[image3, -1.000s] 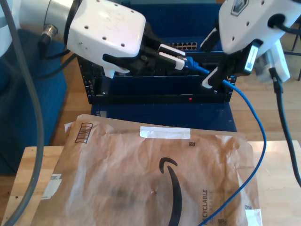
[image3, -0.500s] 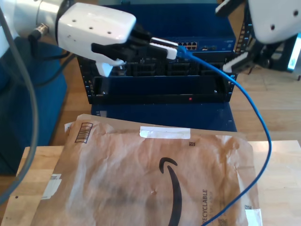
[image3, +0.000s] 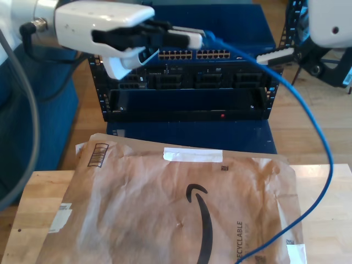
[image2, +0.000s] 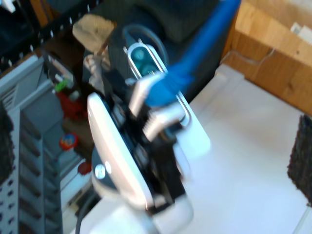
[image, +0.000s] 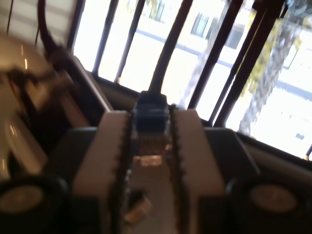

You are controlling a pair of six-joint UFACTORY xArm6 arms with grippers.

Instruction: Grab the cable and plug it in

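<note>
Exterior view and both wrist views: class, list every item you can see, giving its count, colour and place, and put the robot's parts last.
cable: one, bright blue, running from my first end effector down across the envelope
envelope: one, brown, on the table
table: one, light wood, foreground
equipment rack: one, dark, behind the table
my first end effector: white, exterior view's upper left, shut on the cable's plug
my second end effector: white, exterior view's upper right

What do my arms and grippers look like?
My first gripper has a white shell with small dark holes, black linkages and white fingers with toothed black edges. A grey cable hangs beside it. The arm at the exterior view's right is white too.
</note>
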